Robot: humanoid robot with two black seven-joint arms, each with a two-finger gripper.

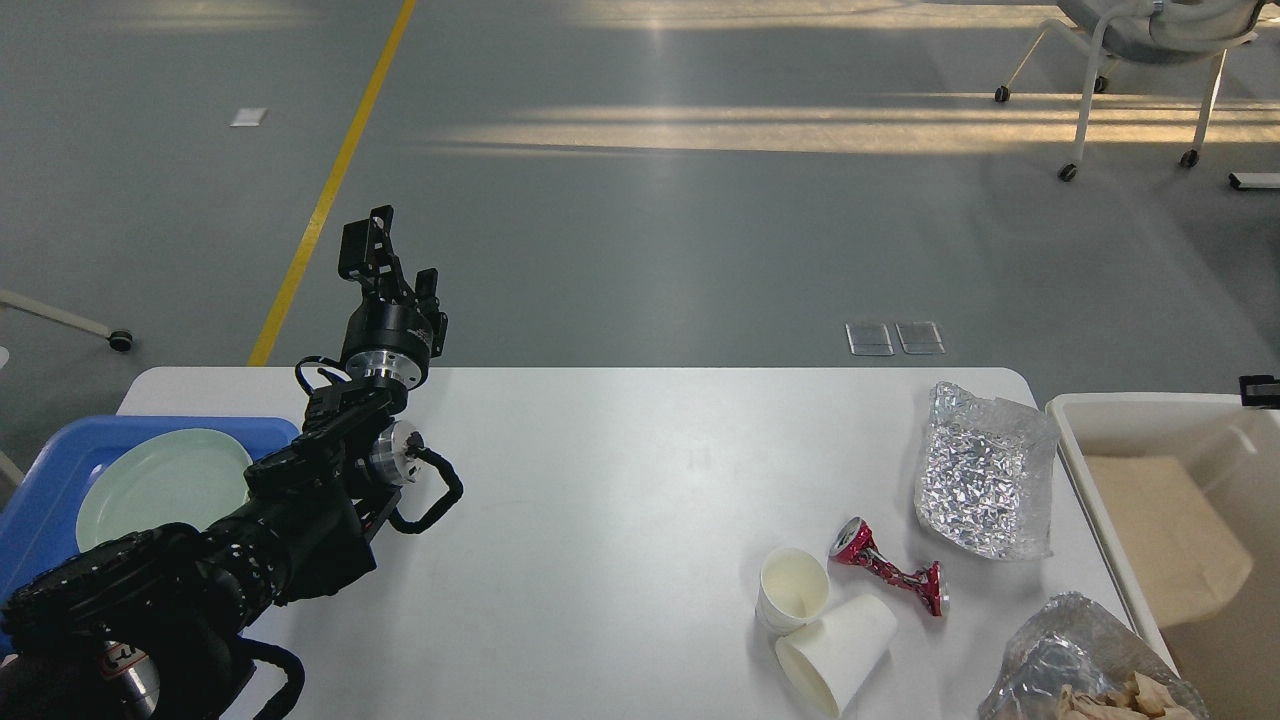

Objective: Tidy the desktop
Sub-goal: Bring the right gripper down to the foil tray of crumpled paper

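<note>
L arm came in from lower-left corner, black, thick segments near the edge, reaching up & fwd at a slant. Elbow/forearm section bent mid-way, w/ a black cable looping out on its right side by a silver joint cap. Wrist had a silver ring, then turned nearly upright. Left gripper [385, 262] was the highest pt of the arm, pointing up & away; its fingers [372, 240] stood apart, nothing betw. them. R arm not in view save the gripper's tip at the right edge, over the bin.

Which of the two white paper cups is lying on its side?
The nearer cup, at the desktop's front edge, lies tipped with its mouth toward the camera. The other cup, just behind it, stands upright.
</note>
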